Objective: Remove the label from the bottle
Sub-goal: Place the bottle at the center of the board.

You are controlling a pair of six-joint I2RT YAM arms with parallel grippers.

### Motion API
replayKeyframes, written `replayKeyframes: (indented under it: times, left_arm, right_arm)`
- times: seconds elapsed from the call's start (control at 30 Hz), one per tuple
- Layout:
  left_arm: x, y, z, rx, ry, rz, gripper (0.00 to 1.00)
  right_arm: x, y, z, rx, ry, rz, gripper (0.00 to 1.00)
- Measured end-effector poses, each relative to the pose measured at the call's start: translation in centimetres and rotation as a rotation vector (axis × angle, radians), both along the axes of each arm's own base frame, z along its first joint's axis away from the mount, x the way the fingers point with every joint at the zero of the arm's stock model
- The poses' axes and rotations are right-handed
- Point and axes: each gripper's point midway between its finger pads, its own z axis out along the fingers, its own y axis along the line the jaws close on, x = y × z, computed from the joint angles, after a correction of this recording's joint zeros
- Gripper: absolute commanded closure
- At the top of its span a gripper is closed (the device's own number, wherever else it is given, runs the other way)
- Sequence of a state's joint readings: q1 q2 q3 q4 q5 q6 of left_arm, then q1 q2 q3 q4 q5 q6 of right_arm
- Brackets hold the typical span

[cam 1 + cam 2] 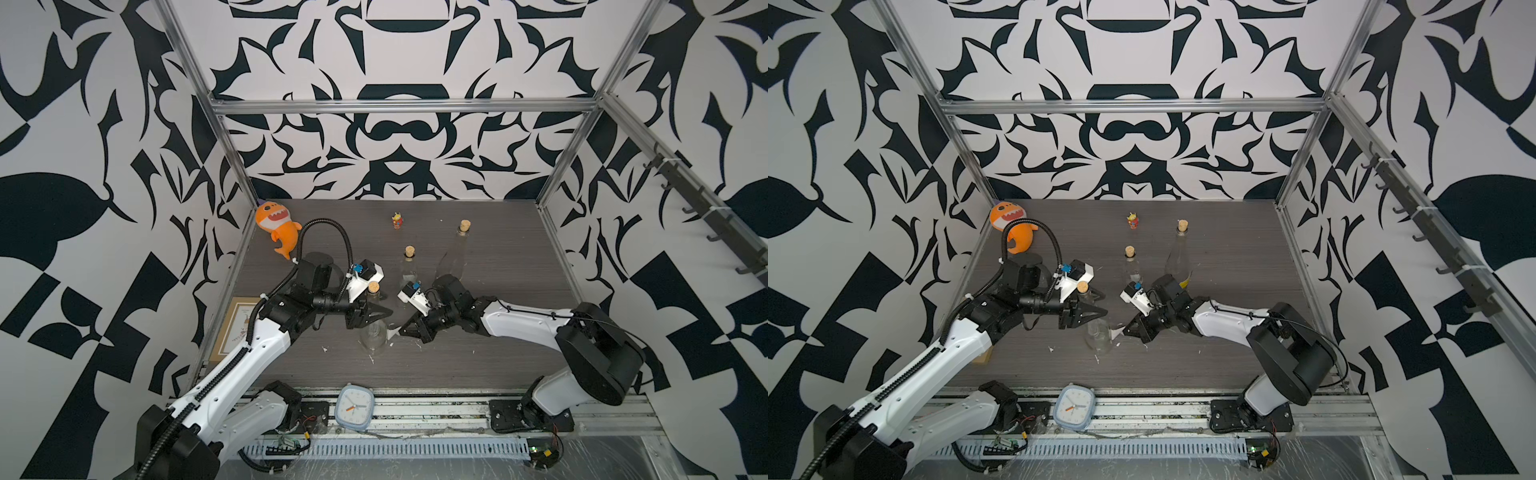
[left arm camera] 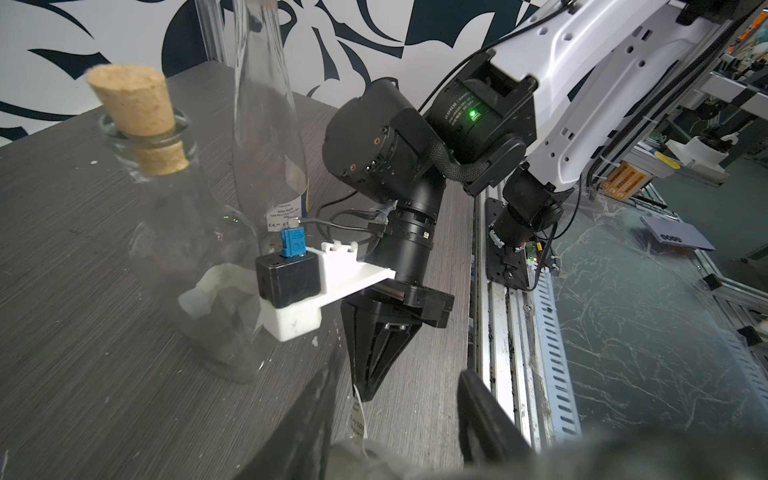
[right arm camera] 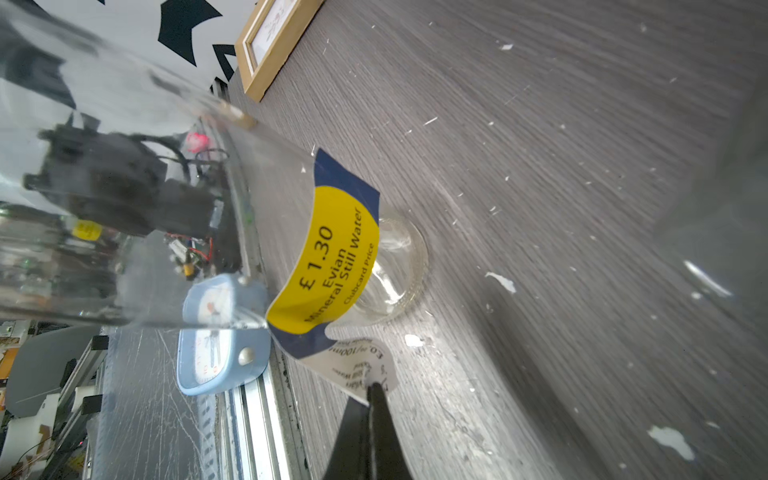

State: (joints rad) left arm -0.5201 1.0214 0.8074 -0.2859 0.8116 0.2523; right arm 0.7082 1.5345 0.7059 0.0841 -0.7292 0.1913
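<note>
ok so the left gripper [image 1: 380, 311] is clamped round the corked bottle [image 1: 371, 341] standing front-middle on the table [image 1: 478, 357], and the right gripper [image 3: 376, 392] is pinched tight on the peeled white end of its yellow label [image 3: 332, 253], the rest clinging to the glass.

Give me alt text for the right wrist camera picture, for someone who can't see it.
The right gripper, shut, pinches the peeled white end of a yellow and blue price label partly stuck to a clear glass bottle on a grey table. Paper scraps dot it, with a blue clock beyond.
</note>
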Motion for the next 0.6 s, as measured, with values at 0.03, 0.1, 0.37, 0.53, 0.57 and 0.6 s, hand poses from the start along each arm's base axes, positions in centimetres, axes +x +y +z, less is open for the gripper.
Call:
replayKeyframes:
  times: [0.03,0.1,0.37,0.53,0.57,0.6]
  left_arm:
    - [0.02,-0.12,0.02,-0.003,-0.001,-0.005,0.99]
    - [0.08,-0.3,0.03,-0.009,-0.002,-0.013,0.88]
    - [0.3,-0.46,0.05,-0.012,0.007,-0.012,0.5]
    - [0.44,-0.6,-0.14,-0.01,0.038,-0.006,0.2]
    - [0.49,-0.61,-0.07,-0.011,0.039,-0.004,0.14]
    - [0.53,-0.62,0.01,-0.012,0.04,-0.002,0.06]
  right_arm:
    - [0.01,-0.1,-0.04,-0.001,0.002,0.001,1.0]
    - [-0.07,-0.26,-0.11,-0.003,0.007,0.005,1.0]
    - [-0.5,-0.23,0.03,0.003,0.023,0.026,1.0]
    - [-0.73,-0.29,0.02,0.003,0.027,0.036,1.0]
    - [-0.77,-0.28,0.08,0.005,0.026,0.038,1.0]
    - [-0.84,-0.28,0.14,0.007,0.026,0.042,1.0]
